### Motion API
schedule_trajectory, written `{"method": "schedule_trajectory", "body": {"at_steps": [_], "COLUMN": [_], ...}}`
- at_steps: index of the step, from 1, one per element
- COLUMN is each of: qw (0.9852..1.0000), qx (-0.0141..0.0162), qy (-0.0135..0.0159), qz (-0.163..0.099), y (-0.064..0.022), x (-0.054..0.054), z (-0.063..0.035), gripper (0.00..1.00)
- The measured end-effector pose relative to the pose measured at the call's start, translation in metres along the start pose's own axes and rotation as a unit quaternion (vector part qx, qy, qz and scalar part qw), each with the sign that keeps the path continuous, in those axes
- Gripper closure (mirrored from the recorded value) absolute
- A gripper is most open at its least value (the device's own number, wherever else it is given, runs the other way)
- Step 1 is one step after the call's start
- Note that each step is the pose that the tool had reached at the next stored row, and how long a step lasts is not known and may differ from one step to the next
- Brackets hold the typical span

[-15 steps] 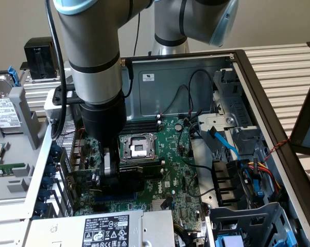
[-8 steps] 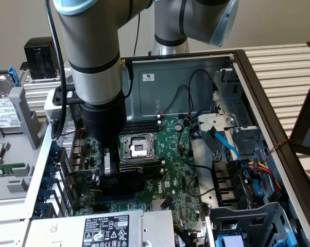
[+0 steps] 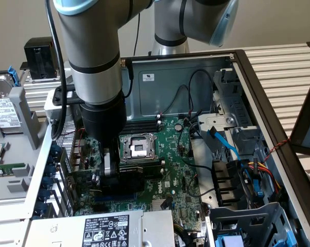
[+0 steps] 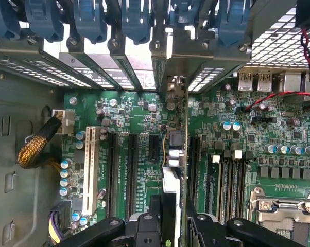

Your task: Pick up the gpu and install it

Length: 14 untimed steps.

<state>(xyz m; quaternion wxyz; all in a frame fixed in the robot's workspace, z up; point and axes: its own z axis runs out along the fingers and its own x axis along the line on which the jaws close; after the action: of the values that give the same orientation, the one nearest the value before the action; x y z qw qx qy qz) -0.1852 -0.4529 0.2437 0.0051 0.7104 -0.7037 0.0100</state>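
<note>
The gripper (image 4: pixel 173 218), fingers clamped on the gpu (image 4: pixel 174 175) edge-on over the motherboard (image 4: pixel 139 123), needed it square above 1 expansion slot (image 4: pixel 190 154).

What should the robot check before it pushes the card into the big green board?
1. Card held: the fingers are clamped on the gpu. Ok.
2. Card standing on edge over the motherboard: ok.
3. Card lined up with a black slot: it hangs between slots; cannot tell.
4. Silver bracket facing the rear openings: ok.
5. Red and black wires away from the card: ok.
6. Card seated in the slot: not ok yet.
</note>
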Motion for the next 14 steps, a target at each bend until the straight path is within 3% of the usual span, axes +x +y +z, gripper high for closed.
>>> {"method": "schedule_trajectory", "body": {"at_steps": [14], "qw": [1.0000], "qx": [0.0000], "qy": [0.0000], "qz": [-0.003], "y": [0.0001], "x": [0.0000], "z": [0.0003], "gripper": [0.73]}}
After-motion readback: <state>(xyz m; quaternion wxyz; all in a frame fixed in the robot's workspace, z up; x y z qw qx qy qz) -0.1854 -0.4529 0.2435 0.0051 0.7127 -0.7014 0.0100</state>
